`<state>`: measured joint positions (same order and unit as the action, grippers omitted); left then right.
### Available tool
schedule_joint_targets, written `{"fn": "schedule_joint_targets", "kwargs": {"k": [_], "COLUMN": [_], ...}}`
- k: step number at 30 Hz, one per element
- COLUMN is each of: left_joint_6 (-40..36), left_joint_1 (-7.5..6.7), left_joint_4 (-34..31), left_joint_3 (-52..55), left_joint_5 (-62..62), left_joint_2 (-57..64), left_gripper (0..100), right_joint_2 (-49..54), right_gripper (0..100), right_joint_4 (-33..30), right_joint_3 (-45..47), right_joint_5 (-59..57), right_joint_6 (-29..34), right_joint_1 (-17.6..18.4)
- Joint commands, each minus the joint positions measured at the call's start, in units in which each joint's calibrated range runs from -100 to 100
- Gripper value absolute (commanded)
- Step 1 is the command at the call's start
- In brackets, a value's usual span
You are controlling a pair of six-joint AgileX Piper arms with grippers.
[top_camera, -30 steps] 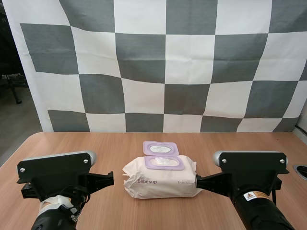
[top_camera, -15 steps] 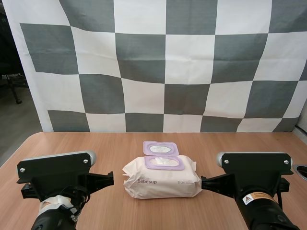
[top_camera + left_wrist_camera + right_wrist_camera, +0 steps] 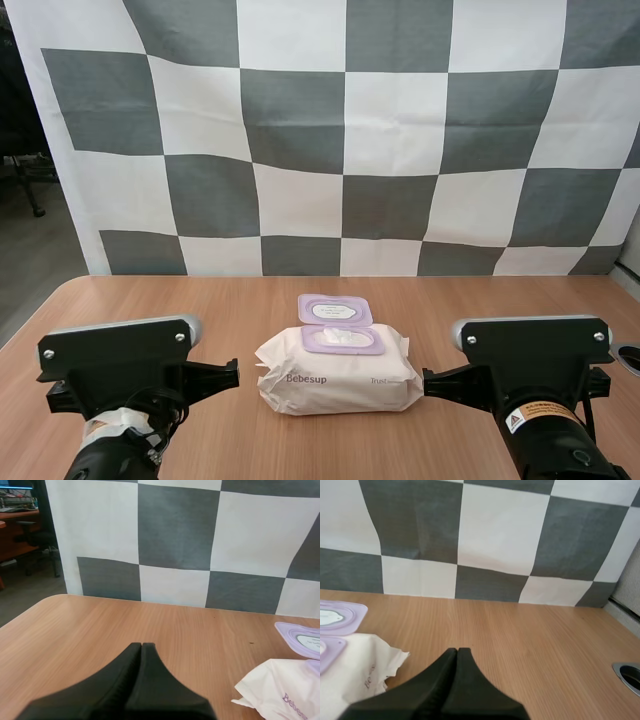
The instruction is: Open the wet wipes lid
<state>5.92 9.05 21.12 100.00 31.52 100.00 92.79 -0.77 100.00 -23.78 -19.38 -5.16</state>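
Right gripper [image 3: 457, 651] has eased away from the wet wipes pack [image 3: 335, 375], which lies mid-desk [image 3: 200, 300] between both arms. Its fingers and the left gripper's [image 3: 141, 645] are pressed together, empty. The soft, light pouch would likely slide or crumple. Its stiff lid [image 3: 335, 310], already flipped back, is best held by its free edge.

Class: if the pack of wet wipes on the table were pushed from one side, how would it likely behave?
The pack of wet wipes looks soft: its wrapper is creased, so it would probably dent before sliding. It lies flat and wide on the table, so tipping or rolling seems unlikely. Its open lid might flap.
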Motion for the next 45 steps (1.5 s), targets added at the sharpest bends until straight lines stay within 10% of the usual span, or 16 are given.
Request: {"fn": "schedule_joint_targets", "kwargs": {"k": [1,7,26,31,45], "left_joint_6": [-0.1,-0.1,-0.1,-0.1,-0.1], "left_joint_1": [-4.28,-10.38,-10.37,-10.2,-10.2], "left_joint_4": [0.0,0.0,-1.7,-27.5,-22.0], "left_joint_3": [0.0,0.0,0.0,0.0,0.0], "left_joint_5": [0.1,0.1,-0.1,-2.9,-4.1], "left_joint_2": [0.0,0.0,0.0,0.0,0.0], "left_gripper": [0,0,0,0,0], "right_joint_2": [4.2,7.2,7.2,7.2,7.2], "right_gripper": [0,0,0,0,0], "right_joint_4": [0.0,0.2,0.0,0.0,0.0], "right_joint_3": [0.0,0.0,0.0,0.0,0.0], "right_joint_5": [0.0,3.2,4.0,4.0,4.0], "right_joint_6": [0.1,0.1,0.1,0.1,0.1], "right_joint_1": [1.6,4.8,4.8,4.8,4.8]}}
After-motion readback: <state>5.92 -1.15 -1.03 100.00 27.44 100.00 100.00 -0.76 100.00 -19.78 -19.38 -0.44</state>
